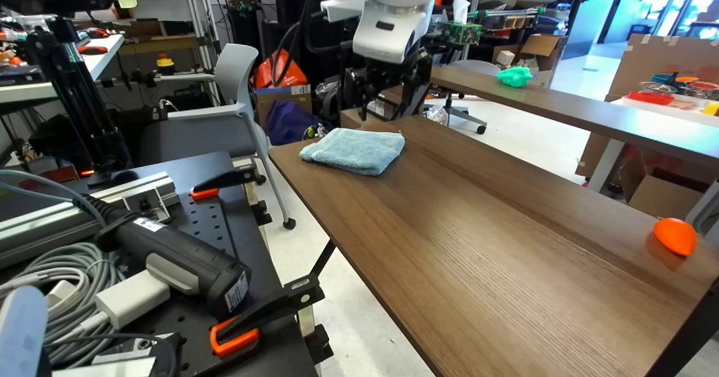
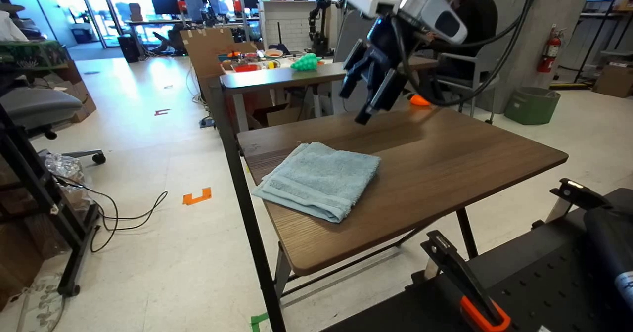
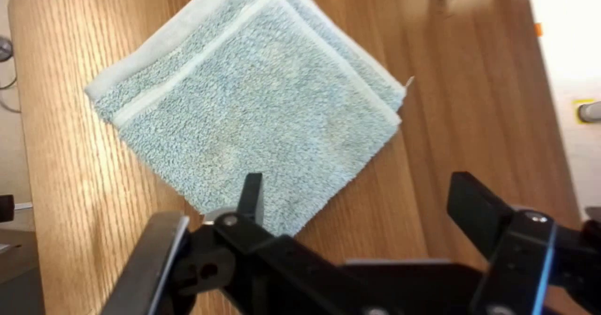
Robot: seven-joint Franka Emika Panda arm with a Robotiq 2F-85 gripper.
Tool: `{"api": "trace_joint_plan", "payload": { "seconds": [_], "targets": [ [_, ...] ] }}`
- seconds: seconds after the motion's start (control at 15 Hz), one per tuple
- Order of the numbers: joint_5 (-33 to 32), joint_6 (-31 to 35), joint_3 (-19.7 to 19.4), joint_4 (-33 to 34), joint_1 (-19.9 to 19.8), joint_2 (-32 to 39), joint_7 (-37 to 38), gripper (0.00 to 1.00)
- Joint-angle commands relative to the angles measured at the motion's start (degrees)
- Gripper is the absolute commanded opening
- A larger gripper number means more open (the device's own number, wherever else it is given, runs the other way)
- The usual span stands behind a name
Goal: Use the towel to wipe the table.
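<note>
A folded light-blue towel [image 1: 354,149] lies flat near one end of the brown wooden table [image 1: 477,242]. The towel [image 2: 319,176] and table [image 2: 460,149] also show in an exterior view. My gripper [image 2: 354,107] is above the table, fingers pointing down, apart from the towel. It also shows in an exterior view [image 1: 382,116]. In the wrist view the gripper [image 3: 359,183] is open with nothing between its fingers. There the left finger overlaps the near corner of the towel [image 3: 263,94]; the right finger is over bare wood [image 3: 479,94].
An orange rounded object [image 1: 675,236] sits at the table's opposite end. A green bumpy object [image 1: 514,77] rests on a second table [image 1: 567,107] behind. A black bench with clamps [image 1: 264,309], cables and a handheld tool [image 1: 180,256] stands alongside.
</note>
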Motion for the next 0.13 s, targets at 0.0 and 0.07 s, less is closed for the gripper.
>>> {"api": "trace_joint_plan", "payload": {
  "seconds": [0.0,0.07],
  "targets": [
    [6.13,-2.61,-5.31,0.02,4.57,-2.59,-4.61,1.00],
    [5.79,-3.32,-6.98,-0.02,5.60,-3.10,-4.28,1.00]
  ]
}}
